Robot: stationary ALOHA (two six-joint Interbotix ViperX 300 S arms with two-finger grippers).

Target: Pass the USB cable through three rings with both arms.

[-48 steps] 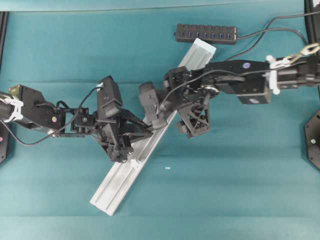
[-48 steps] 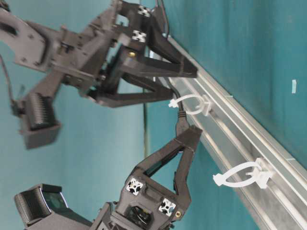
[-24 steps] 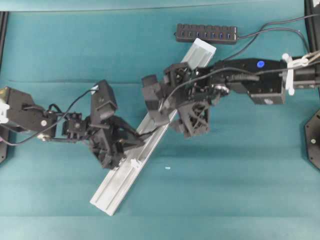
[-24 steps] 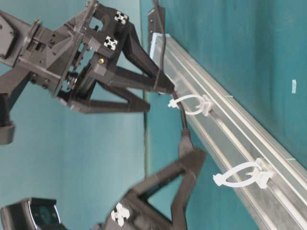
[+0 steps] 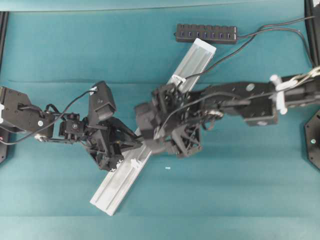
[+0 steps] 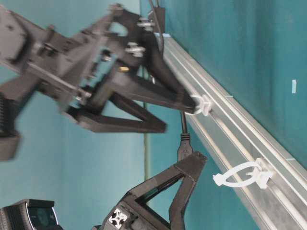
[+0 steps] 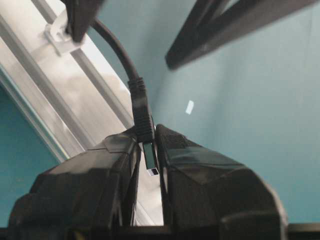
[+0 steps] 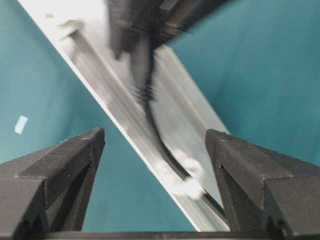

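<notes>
The thin dark grey-black USB cable ends in a small dark plug with a metal tip, and that plug is pinched between the 2 black fingers of the left gripper, just above the long silver aluminium rail. From the plug the cord rises and runs through a small translucent white plastic ring clip on the rail; a 2nd white ring stands farther along, apart from the cord. The right gripper hangs over the cord with its jaws spread wide on either side, apparently not touching it, though motion blur makes this uncertain. A black multi-port hub bar lies on the teal table beyond the rail.
</notes>
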